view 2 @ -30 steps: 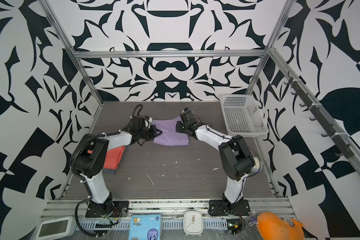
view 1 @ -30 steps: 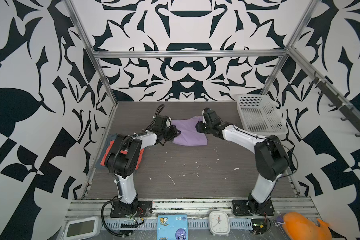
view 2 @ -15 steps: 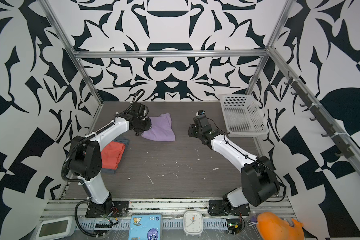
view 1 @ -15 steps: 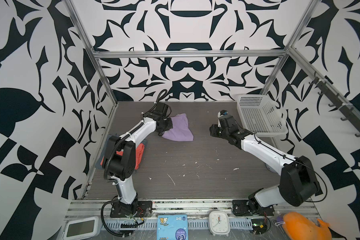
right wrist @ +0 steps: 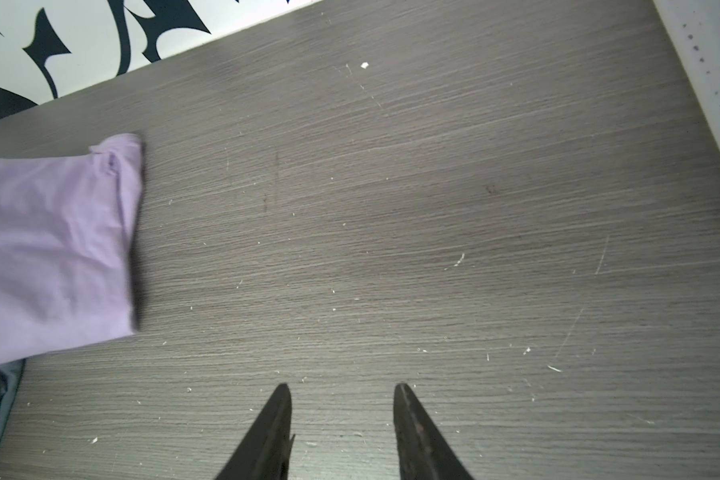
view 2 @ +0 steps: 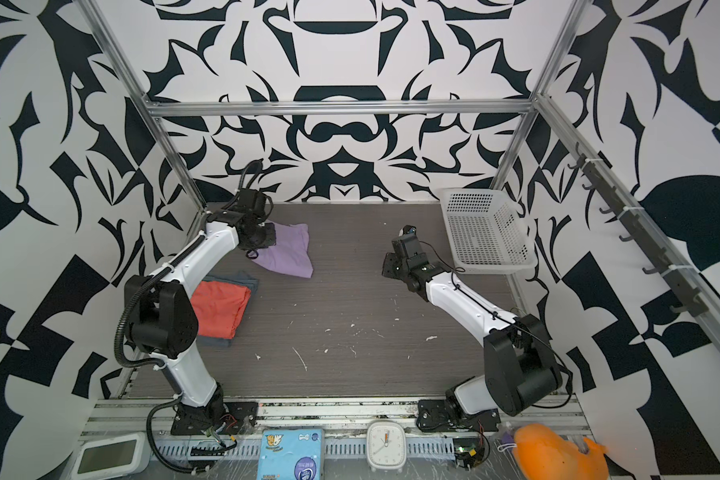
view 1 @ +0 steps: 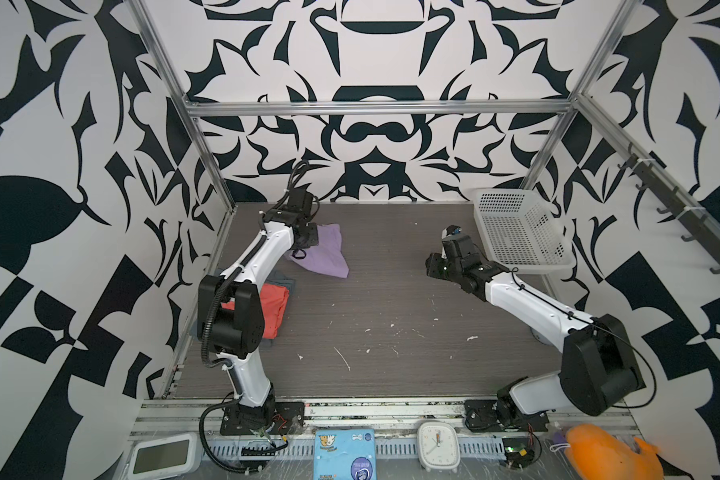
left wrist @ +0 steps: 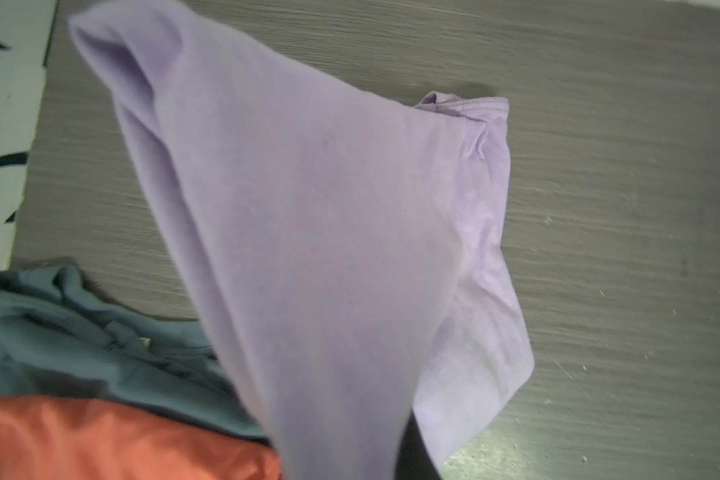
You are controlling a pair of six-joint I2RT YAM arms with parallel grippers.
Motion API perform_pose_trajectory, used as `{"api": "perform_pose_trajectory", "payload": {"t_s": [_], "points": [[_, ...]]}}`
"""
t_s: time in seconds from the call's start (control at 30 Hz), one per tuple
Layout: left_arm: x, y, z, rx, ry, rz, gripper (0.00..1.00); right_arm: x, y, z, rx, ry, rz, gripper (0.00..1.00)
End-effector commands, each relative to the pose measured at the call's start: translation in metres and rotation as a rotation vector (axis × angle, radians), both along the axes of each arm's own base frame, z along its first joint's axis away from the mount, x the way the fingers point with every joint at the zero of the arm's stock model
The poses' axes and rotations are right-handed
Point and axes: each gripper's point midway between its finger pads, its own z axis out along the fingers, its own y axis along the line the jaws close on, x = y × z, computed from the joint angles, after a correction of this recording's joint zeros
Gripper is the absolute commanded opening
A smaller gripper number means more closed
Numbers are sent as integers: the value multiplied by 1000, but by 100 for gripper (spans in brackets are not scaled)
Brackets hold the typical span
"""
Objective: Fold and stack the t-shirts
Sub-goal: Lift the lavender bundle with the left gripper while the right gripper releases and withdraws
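- The dark wood-grain table (view 1: 391,316) filled the middle of both top views.
- The white basket (view 1: 512,232) sat at the table's upper right corner.
- The lavender t-shirt (view 1: 327,255) (view 2: 289,255), in a loose bundle, lay upper left of centre. One end was raised off the table, and in the left wrist view it draped down from close to the lens (left wrist: 308,249).
- The coral-red t-shirt (view 2: 219,307) lay folded at the left edge, just below the lavender one.
- The grey-blue t-shirt (view 2: 238,279) lay underneath the coral one, its edges peeking out.
- The left gripper (view 1: 305,241) was clamped on the lavender t-shirt's raised end.
- The right gripper (right wrist: 341,388) hung over bare table at right of centre, jaws apart and holding nothing.
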Motion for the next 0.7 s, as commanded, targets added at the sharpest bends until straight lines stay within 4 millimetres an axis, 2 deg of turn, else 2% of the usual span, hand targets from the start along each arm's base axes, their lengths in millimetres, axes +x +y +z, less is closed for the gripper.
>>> {"api": "perform_pose_trajectory", "payload": {"t_s": [0.0,0.2,0.33,0.43,0.57,0.67], "points": [[9,27,58,-118,-130,75,0,2,-9,11,2,-34,-30,44],[15,69,100,-261,-236,185,0,2,-12,4,-1,-18,-44,44],[1,100,126,-336,-315,311,0,1,-14,2,-4,-13,-56,44],[-16,112,140,-351,-373,380,0,3,-14,0,-3,-9,-59,44],[-41,123,148,-297,-404,435,0,6,-12,-3,4,-3,-58,44],[-56,127,137,-265,-381,451,0,8,-8,-4,10,3,-49,44]]}}
